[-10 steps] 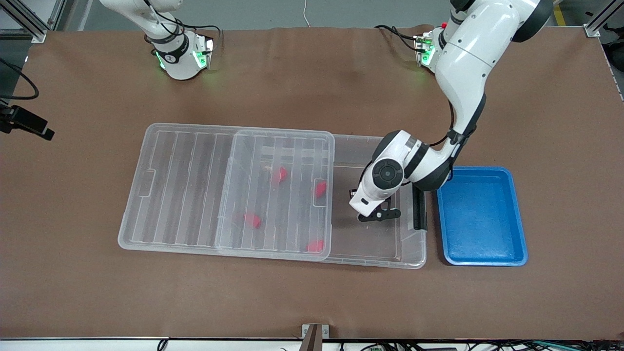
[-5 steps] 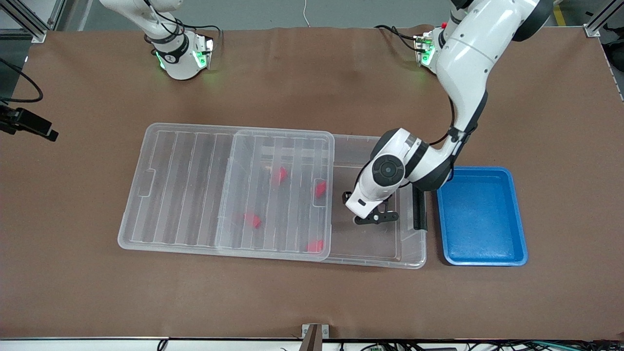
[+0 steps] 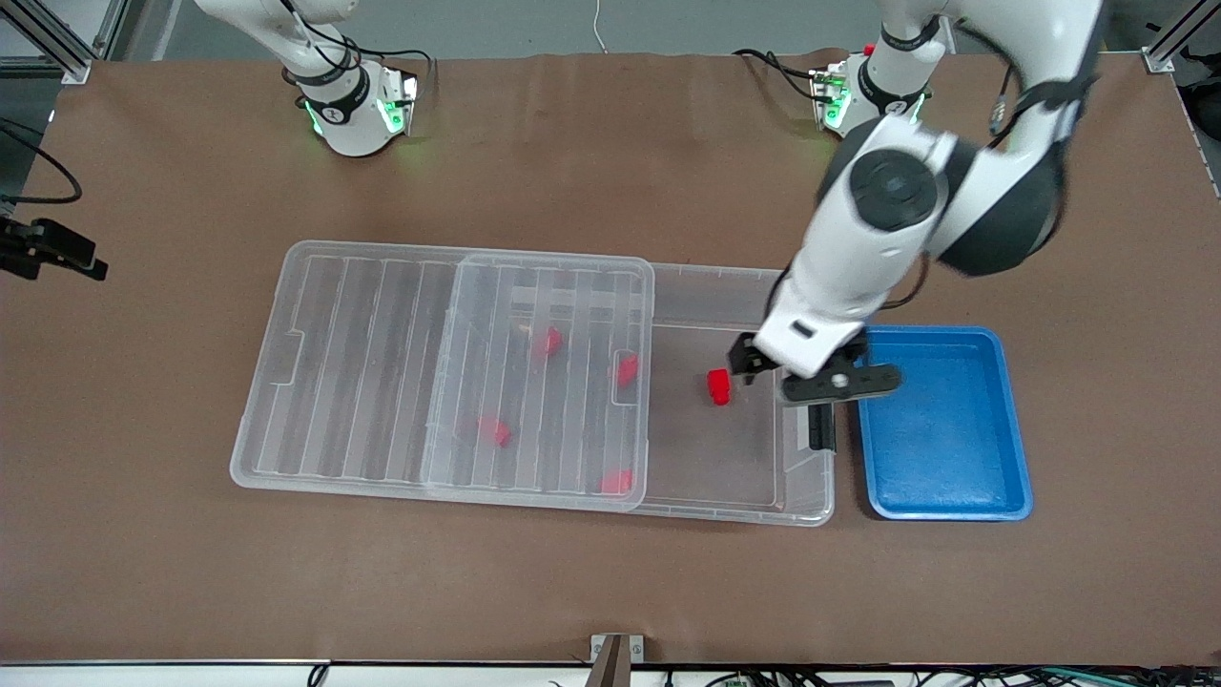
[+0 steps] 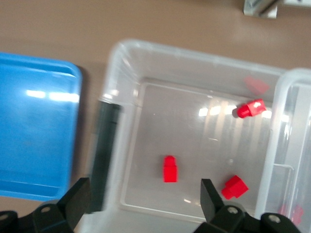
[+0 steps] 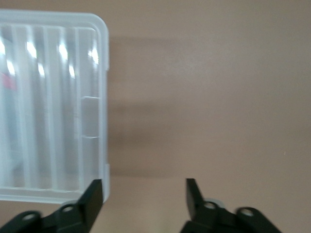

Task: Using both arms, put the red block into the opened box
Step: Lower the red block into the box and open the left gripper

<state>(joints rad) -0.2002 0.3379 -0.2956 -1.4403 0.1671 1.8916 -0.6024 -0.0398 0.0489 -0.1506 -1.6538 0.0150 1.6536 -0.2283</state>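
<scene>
The left gripper (image 3: pixel 806 374) hangs right of centre in the front view, over the box's (image 3: pixel 811 515) uncovered end near the black latch (image 3: pixel 819 427); its fingers (image 4: pixel 75 201) stand wide apart with nothing between them, and in the left wrist view they frame the lower edge of the frame; the red block (image 3: pixel 719 386) lies on the box floor in the uncovered part, just beside the gripper in the front view and apart from it, at centre-low in the left wrist view (image 4: pixel 170 169); the clear lid (image 3: pixel 382 363) lies slid toward the right arm's end, covering most of the box and overhanging it at centre-left of the front view; four more red blocks (image 3: pixel 547 343) show through the lid, spread around the middle of the frame; a blue tray (image 3: pixel 1011 496) sits on the table (image 3: pixel 610 592) just beside the box's latch end, at lower right of the front view; the right gripper (image 5: pixel 144 199) shows at the far left edge of the front view and in the right wrist view, at the bottom edge, fingers parted and holding nothing, over bare table beside the lid's corner at the left of that frame; the right arm's base stands at upper left of the front view.
</scene>
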